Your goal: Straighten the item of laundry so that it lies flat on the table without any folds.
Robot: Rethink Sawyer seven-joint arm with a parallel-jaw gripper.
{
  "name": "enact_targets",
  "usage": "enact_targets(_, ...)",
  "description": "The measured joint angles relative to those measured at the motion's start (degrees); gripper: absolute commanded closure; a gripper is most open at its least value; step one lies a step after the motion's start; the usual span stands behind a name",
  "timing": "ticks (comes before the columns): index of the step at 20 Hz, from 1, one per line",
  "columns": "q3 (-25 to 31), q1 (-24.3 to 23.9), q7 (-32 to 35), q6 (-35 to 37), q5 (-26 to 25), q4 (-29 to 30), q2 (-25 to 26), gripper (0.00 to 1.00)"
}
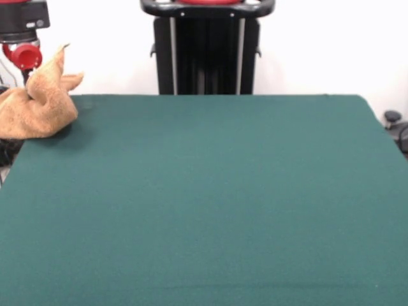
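Observation:
The item of laundry (38, 105), an orange-tan towel, is bunched in a crumpled heap at the far left corner of the table (210, 191). Part of it lies past the table's left edge. Two of its points stick upward, the taller one reaching to about the height of the arm's red fitting. The gripper (25, 64) comes down at the top left, right behind the heap, below a black and red arm end. The towel covers its lower part, and it holds the cloth.
The black pedestal (207, 51) stands behind the table's far edge at the middle. A small dark object (395, 124) sits off the table's right far corner. The green top stretches wide to the right of the towel and toward the near edge.

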Motion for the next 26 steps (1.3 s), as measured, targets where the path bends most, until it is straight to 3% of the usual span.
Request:
enact_targets(5, -4.91, 3.73, 0.00, 0.01, -4.49, -1.59, -0.40, 1.00)
enact_targets(9, -6.44, 3.92, 0.00, 0.02, -6.54, -1.68, -1.45, 1.00)
enact_targets(26, -10.14, 6.86, 0.00, 3.06, -6.39, -5.84, -3.50, 1.00)
